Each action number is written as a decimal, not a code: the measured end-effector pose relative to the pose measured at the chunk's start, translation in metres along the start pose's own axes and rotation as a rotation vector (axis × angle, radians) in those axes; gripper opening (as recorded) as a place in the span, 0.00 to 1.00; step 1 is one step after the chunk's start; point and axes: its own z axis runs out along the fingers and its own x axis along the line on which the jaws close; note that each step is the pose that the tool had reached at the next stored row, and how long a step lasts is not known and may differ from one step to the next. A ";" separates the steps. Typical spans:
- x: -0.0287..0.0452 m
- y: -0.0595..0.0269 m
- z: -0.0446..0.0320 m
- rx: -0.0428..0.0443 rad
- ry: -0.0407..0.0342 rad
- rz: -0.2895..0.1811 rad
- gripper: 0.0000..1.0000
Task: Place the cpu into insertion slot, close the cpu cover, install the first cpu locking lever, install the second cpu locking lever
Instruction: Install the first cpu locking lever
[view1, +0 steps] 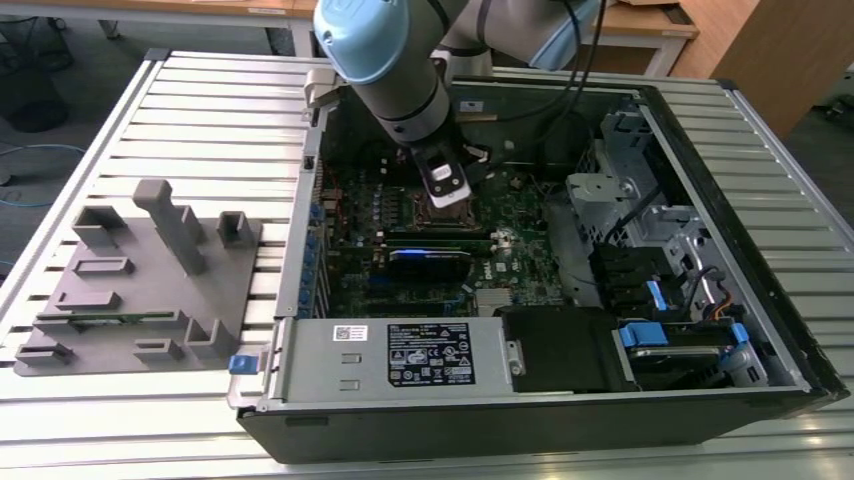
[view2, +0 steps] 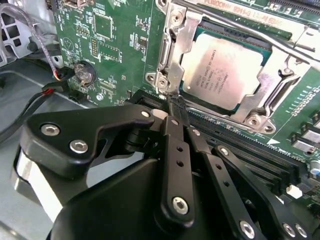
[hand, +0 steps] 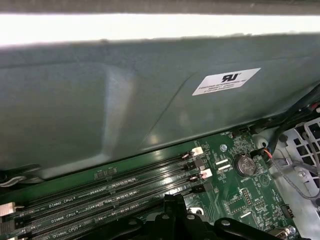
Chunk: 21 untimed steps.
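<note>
The cpu (view2: 223, 72) sits flat in its socket on the green motherboard (view2: 120, 45), metallic top facing up. The cpu cover (view2: 176, 47) lies closed over it: the metal frame surrounds the chip on all visible sides and the chip shows through the central window. Thin lever rods (view2: 235, 25) run along the far edge of the frame; whether they are latched cannot be told.

The hand (view2: 178, 107) is positioned just beside the socket corner, over the memory slots (view2: 250, 150). Its black fingers (view2: 176, 150) are pressed together to a narrow tip and grip nothing. The tip points at the edge of the cover frame; contact cannot be confirmed.

In the first wrist view, the fingertip end (hand: 170, 202) stands above the parallel memory slots (hand: 100, 197), with a round coin cell (hand: 243, 164) nearby on the board and the grey inner wall of the case (hand: 125, 100) behind.

In the exterior view, the arm (view1: 394, 70) reaches down into the open computer case (view1: 747, 230), which lies on its side on a slatted tabletop (view1: 200, 110). A grey fixture tray (view1: 134, 280) rests on the tabletop at the exterior view's left, apart from the case.
</note>
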 end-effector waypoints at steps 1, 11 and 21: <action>0.0003 -0.0003 0.0004 0.0000 -0.0002 0.000 0.11; -0.0015 0.0023 -0.0053 -0.0003 -0.0003 0.000 0.11; -0.0055 0.0076 -0.0168 0.0002 0.0010 0.001 0.11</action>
